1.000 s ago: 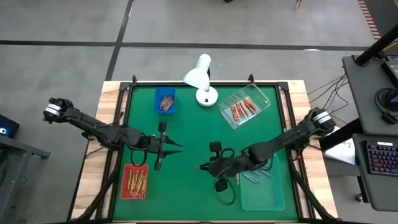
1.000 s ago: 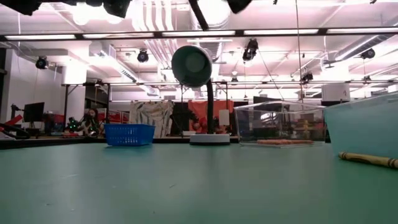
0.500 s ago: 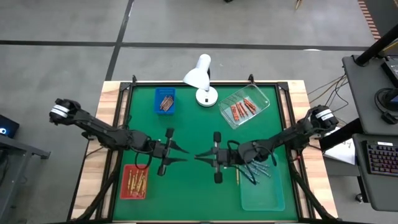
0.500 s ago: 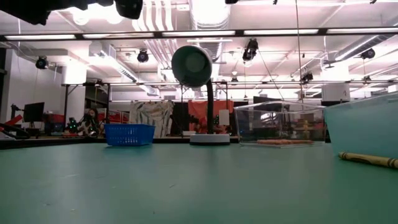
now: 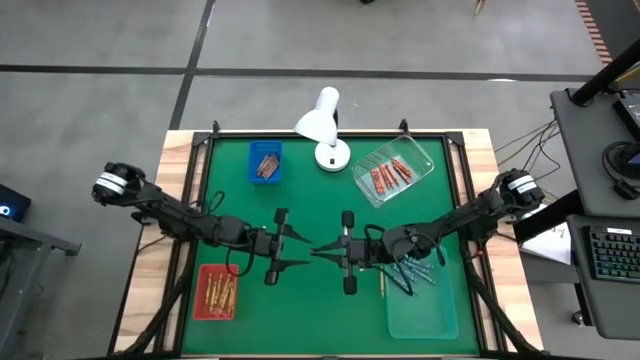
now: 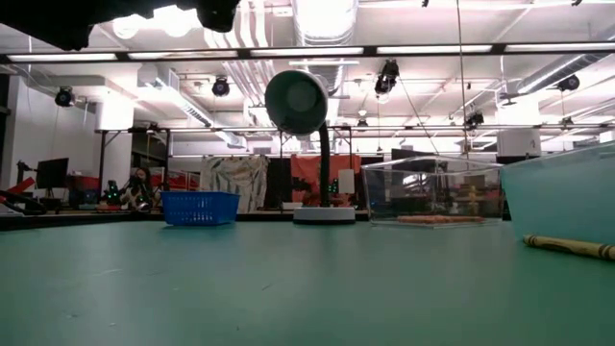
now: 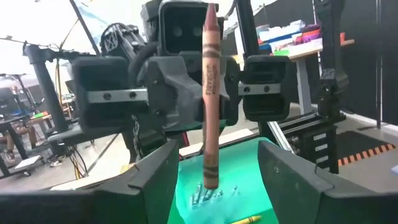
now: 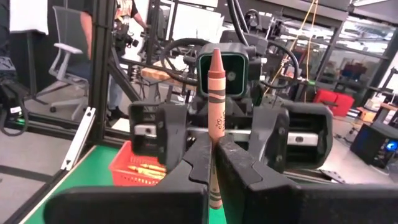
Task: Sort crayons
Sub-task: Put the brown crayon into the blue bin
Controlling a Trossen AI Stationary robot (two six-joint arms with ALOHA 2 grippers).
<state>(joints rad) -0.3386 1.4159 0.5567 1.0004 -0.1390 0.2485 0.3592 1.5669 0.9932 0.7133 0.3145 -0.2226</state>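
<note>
The right gripper [image 5: 322, 251], at the centre of the high view, is clamped on the middle of a brown-red crayon [image 8: 214, 118], which stands upright between its closed fingers [image 8: 245, 165]. Facing it tip to tip, the left gripper [image 5: 300, 251] has its fingers [image 7: 155, 171] spread wide to either side of that crayon and grips nothing.

The risk, as I judge it, lies in this handover: the stick is held only near its middle, so if the left fingers close off-centre they may lever it loose and drop it onto the green table [image 5: 310, 190].

Counting from above: one blue tray [image 5: 265, 163] at upper left, one clear tray [image 5: 392, 172] at upper right with perhaps six reddish crayons, one red tray [image 5: 216, 292] at lower left, one pale tray [image 5: 425, 305] at lower right, one white lamp [image 5: 322, 120], and one yellow crayon [image 5: 381, 284] loose beside the pale tray.
</note>
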